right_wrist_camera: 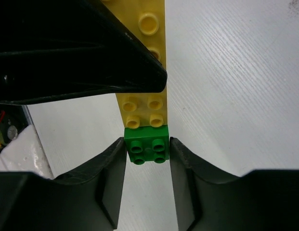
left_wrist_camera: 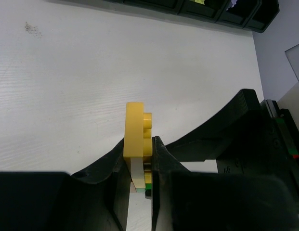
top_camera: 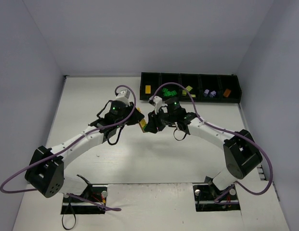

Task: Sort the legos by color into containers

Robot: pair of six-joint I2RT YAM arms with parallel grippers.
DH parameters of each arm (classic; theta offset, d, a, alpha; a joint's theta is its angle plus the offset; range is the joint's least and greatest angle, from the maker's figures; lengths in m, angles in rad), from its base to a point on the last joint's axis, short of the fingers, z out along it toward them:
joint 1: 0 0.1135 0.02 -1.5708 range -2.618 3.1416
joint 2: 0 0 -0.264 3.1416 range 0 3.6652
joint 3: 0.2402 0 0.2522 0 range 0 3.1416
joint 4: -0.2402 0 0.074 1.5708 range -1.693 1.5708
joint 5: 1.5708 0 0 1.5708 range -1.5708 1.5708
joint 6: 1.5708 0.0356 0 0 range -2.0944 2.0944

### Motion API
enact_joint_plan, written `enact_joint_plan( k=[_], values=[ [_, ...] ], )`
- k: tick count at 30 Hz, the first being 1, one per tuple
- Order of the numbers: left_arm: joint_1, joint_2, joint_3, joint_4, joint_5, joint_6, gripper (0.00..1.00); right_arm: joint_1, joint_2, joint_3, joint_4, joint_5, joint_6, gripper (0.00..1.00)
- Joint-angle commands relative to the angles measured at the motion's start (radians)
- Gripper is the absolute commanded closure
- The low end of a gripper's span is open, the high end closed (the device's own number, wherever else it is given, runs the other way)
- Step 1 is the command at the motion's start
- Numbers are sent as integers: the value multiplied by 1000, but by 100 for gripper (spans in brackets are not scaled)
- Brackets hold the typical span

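- The table is mostly white space. All the action is in the middle, where the two arms meet nose to nose.
- The black tray sits along the far edge, well apart from the grippers. Its compartments already hold a yellow piece, green ones, a lime one, lavender and orange, left to right.
- The left gripper is clamped tight on a yellow plate, held up off the table.
- The right gripper has its pads against both flat sides of the green brick, so I'd call that a pinch on it.
- The yellow plate's long axis runs straight up the right wrist view, away from the right gripper, with the studs facing that camera. From above it looks like it runs far-to-near between the two grippers.
- The green brick is stuck on the near end of the plate, studs facing the same way as the yellow ones. The left wrist view only shows a sliver of it down between the fingers.
- My take is that this is the pull-apart step. The left should hold rock steady and the right should stay square on the green sides. I'd roll the green off at an angle rather than yank it straight, otherwise the plate may slip or twist in the left's grip.
- After that, I'd guess the green goes in the second compartment and the yellow in the first.
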Motion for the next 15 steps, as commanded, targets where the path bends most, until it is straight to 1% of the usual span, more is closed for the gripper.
enact_joint_plan(
  k=[1,3,4,5,6,11,15],
  values=[
    [-9,-48,31,42,-11,9,100,10,-1,58,41,-5,1,67],
    [-13,-45,30,37,-8,17,100,10,-6,58,41,-3,1,78],
    [-16,-42,30,34,-9,35,100,11,-9,55,41,0,1,92],
    [-22,-40,31,18,-20,47,100,10,-13,54,41,7,-1,97],
    [-25,-37,33,5,-28,64,100,10,-21,51,41,11,-1,100],
    [-26,-36,7,-33,-36,100,100,5,-46,37,44,24,-10,100],
    [-26,-36,2,-78,-72,150,100,-11,-84,15,55,26,-10,100]
  ],
)
